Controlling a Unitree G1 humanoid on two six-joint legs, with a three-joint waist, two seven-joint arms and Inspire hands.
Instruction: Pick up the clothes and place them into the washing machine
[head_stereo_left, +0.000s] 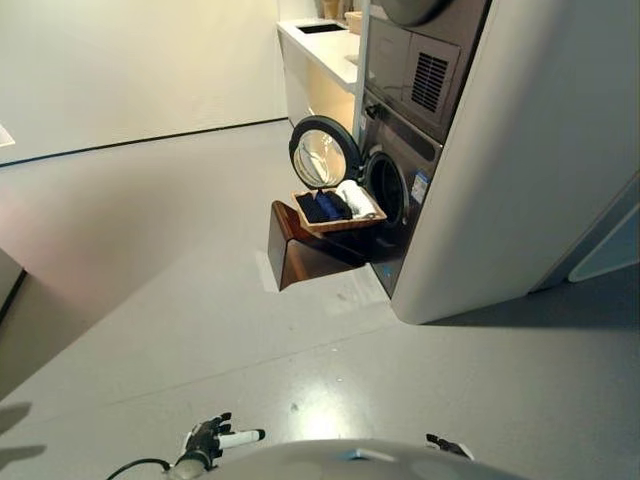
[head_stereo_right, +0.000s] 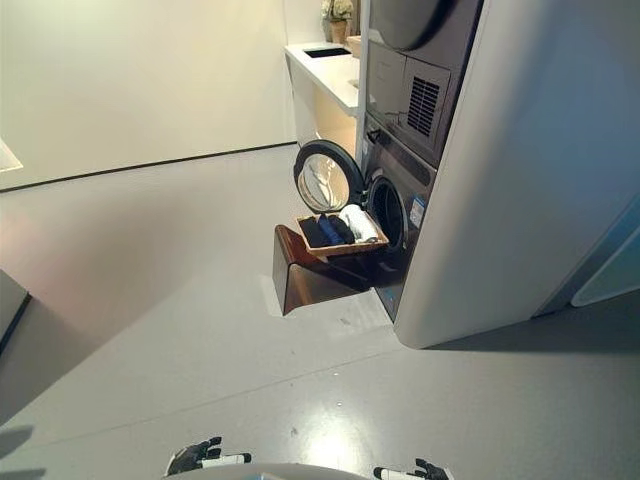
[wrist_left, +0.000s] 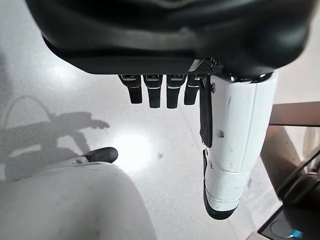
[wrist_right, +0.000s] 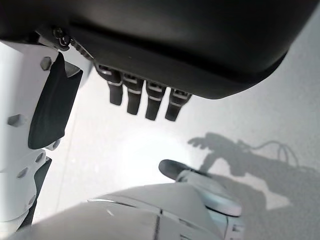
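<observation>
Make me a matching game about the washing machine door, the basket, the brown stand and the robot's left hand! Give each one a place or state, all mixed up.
Things:
1. washing machine door
2. basket
3. brown stand
4. left hand

States:
A. holds dark and white clothes
B. open, holding nothing, near the floor
C. swung open
D. on the floor, under the basket

Pairs: 1-C, 2-A, 3-D, 4-B

One basket (head_stereo_left: 338, 226) – one washing machine (head_stereo_left: 398, 190)
</observation>
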